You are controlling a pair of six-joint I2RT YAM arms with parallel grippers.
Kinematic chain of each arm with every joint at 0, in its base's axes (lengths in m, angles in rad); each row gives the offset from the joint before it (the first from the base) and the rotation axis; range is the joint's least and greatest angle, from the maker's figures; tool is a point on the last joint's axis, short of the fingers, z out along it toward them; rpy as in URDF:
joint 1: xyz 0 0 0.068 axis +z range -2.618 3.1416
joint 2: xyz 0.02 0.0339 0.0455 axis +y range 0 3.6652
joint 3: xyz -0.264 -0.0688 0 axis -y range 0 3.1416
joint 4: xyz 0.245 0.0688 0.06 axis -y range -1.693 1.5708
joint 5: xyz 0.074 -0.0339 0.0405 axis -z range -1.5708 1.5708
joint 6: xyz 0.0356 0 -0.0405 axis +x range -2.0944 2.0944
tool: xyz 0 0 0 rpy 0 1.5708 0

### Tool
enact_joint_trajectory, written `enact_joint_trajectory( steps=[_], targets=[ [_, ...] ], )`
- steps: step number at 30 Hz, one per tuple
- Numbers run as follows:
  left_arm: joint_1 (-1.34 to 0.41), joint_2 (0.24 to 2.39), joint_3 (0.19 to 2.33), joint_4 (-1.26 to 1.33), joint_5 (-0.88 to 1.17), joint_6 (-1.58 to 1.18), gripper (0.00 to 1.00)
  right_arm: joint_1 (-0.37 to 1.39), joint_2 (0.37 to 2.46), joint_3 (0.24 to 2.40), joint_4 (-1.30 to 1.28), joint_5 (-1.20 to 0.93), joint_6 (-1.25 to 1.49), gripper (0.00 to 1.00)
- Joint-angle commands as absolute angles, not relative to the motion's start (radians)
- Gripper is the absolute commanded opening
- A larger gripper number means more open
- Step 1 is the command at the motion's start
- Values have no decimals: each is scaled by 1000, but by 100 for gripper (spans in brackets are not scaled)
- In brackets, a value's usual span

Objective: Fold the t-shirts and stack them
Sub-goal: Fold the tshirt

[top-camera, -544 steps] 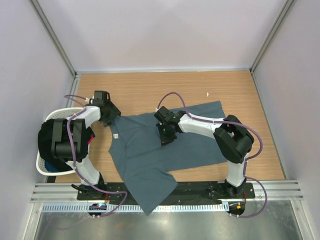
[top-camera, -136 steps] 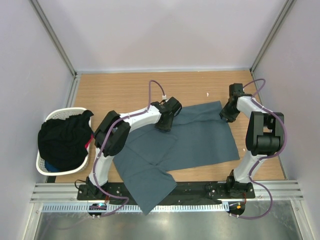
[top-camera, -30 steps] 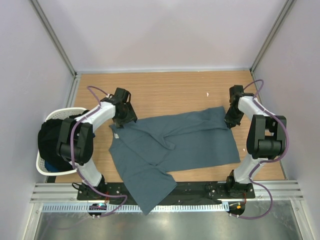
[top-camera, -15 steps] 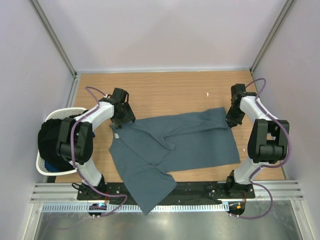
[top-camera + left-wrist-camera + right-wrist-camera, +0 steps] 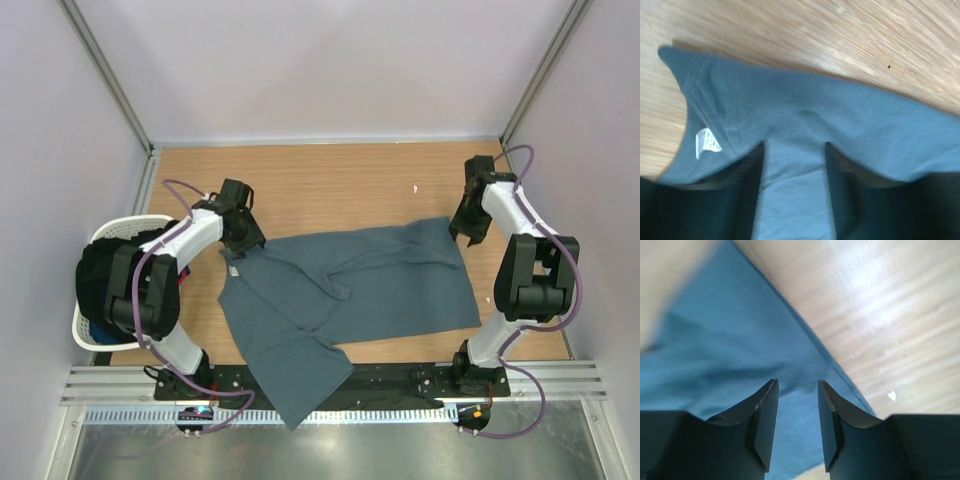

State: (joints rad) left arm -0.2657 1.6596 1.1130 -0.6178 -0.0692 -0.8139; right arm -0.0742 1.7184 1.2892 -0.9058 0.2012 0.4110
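T-shirt [image 5: 350,285] spread out; right jaws farther back than before, apart, empty; left jaws' grip unclear.

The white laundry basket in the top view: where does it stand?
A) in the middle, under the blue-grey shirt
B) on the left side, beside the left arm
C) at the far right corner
B: the basket shows at the left side of the top view, next to the left arm and apart from the shirt.
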Motion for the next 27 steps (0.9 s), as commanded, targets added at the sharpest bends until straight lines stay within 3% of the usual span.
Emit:
enact_joint_trajectory(
  steps=[1, 4, 6, 10, 18, 27],
  targets=[
    [-258, 1614, 1083, -598, -63, -876, 42, -75, 1634, 1408, -855, 99, 380, 43],
    [-258, 1626, 1062, -583, -67, -900, 32, -61, 1637, 1382, -735, -41, 406, 43],
    [-259, 1649, 1045, -563, -74, -917, 28, -35, 1677, 1352, -663, -61, 433, 34],
    [-252, 1692, 1048, -540, -87, -920, 16, 0, 1767, 1341, -617, -37, 453, 29],
    [-210, 1818, 1101, -528, -104, -850, 10, 29, 1881, 1322, -571, 95, 457, 26],
    [-183, 2035, 1368, -580, -95, -726, 9, 14, 2034, 1405, -568, 193, 439, 25]
  ],
)
